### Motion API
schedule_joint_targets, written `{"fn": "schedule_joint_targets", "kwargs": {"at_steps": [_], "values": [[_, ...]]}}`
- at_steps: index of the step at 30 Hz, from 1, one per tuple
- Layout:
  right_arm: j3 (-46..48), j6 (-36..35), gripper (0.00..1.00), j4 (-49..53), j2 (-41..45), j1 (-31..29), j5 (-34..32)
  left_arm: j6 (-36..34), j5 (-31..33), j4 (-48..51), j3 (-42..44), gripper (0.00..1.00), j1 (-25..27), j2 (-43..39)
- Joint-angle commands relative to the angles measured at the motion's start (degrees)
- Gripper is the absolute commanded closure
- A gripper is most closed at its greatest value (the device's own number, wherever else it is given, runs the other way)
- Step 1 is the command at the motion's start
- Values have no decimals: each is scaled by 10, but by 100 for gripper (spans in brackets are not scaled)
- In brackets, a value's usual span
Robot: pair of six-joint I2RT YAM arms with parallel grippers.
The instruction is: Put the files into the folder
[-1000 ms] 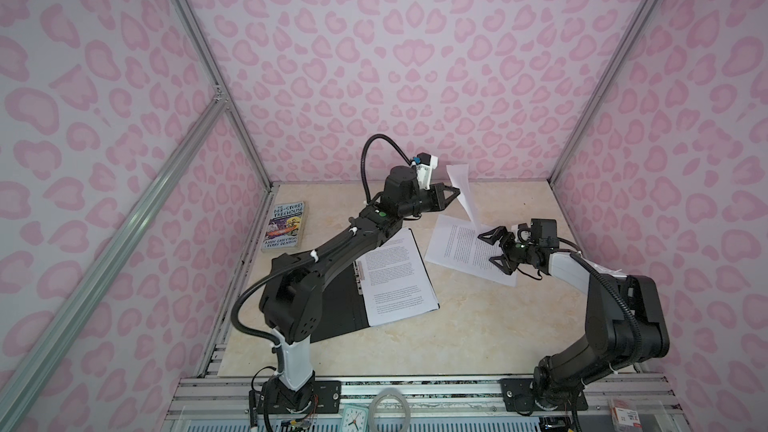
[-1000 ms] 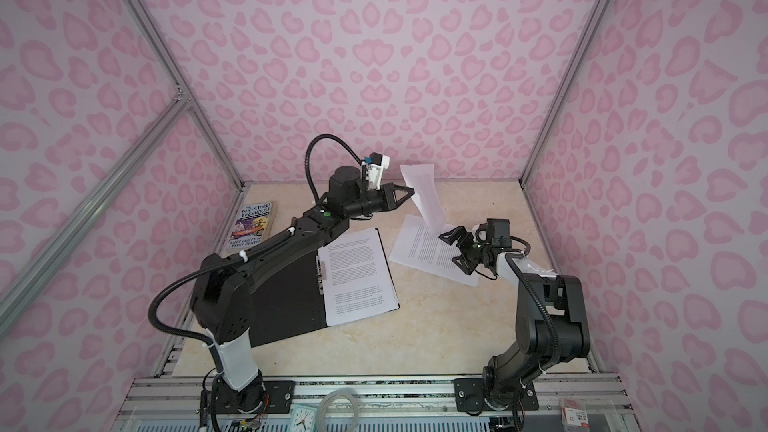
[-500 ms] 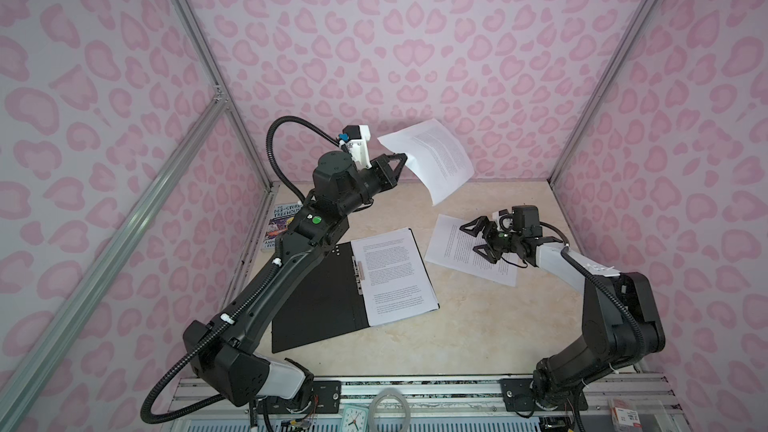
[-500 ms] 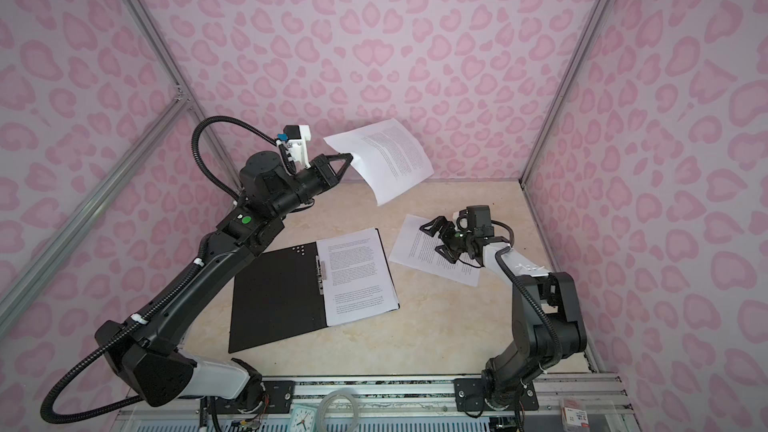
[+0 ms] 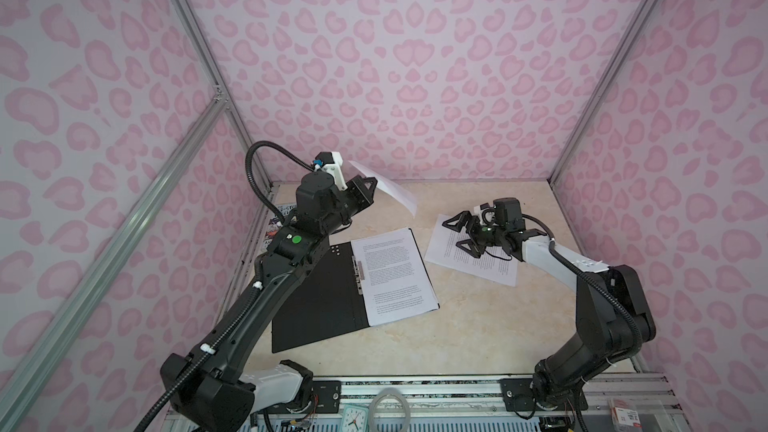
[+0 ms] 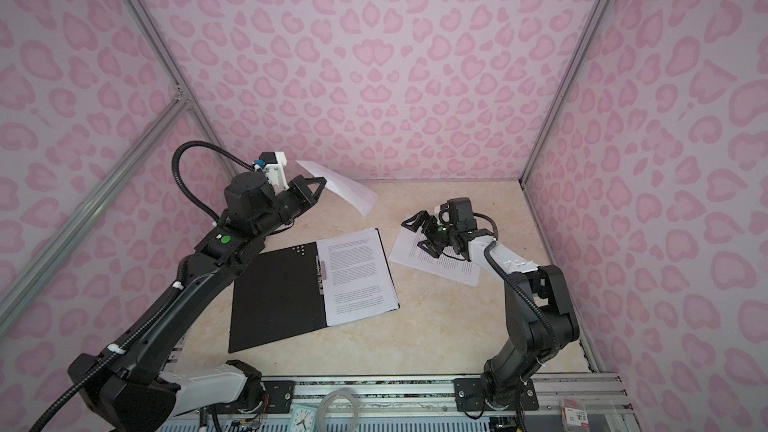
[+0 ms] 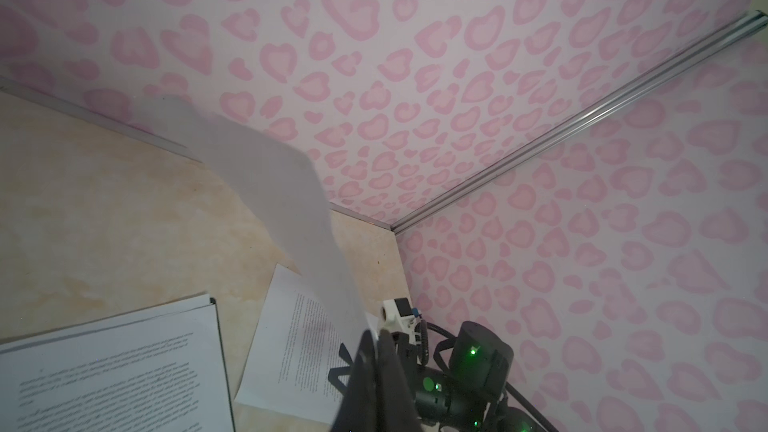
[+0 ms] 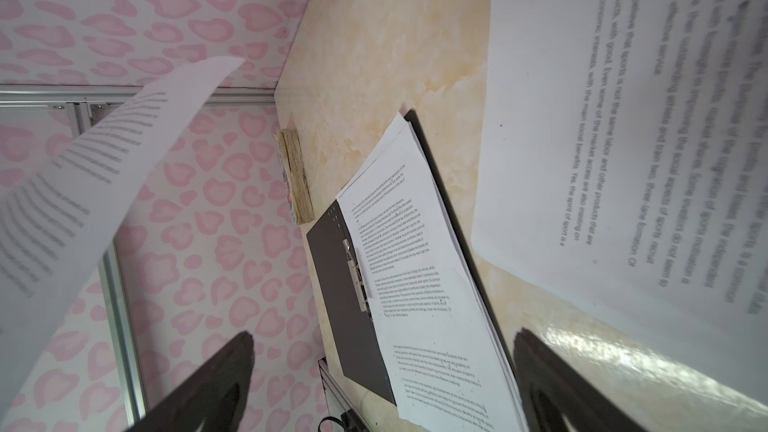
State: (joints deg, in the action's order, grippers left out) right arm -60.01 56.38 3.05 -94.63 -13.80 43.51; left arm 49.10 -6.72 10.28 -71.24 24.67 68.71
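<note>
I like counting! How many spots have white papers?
3: one sheet held in the air by the left fingers; a stack in the open folder; paper flat on the table under the right fingers. Stacks may hide more.

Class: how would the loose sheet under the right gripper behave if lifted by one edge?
The loose sheet would probably flop: the held sheet in the left gripper curls and droops. Likely light: one edge pinch carries it.

Jaws of the right gripper [image 8: 384, 336] spread wide. Beyond, a black folder [image 8: 345, 284] lies opened, printed sheets [image 8: 415, 263] inside. A loose sheet [image 8: 602, 118] lies nearer (blurred); a curled sheet [image 8: 104, 151] hangs midair.
</note>
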Motion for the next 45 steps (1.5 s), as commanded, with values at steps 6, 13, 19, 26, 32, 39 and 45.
{"fn": "schedule_joint_targets", "kwargs": {"at_steps": [6, 13, 19, 26, 32, 39, 45], "values": [[-28, 0, 3, 11, -31, -61, 0, 41, 49, 117, 159, 96, -25, -110], [-43, -7, 3, 32, -54, -118, -9, 70, 131, 227, 288, 96, -27, -222], [-55, -12, 3, 46, -79, -167, -11, 102, 147, 236, 365, 96, -29, -241], [-65, -1, 4, 29, -115, -209, -6, 111, 167, 244, 362, 96, -30, -220], [-60, 20, 5, 1, -132, -236, -6, 112, 153, 245, 337, 96, -30, -210], [-52, 74, 5, -84, -164, -255, 7, 126, 130, 249, 296, 96, -30, -197], [-7, 166, 4, -240, -169, -255, -7, 144, 111, 253, 261, 96, -30, -188]]}}
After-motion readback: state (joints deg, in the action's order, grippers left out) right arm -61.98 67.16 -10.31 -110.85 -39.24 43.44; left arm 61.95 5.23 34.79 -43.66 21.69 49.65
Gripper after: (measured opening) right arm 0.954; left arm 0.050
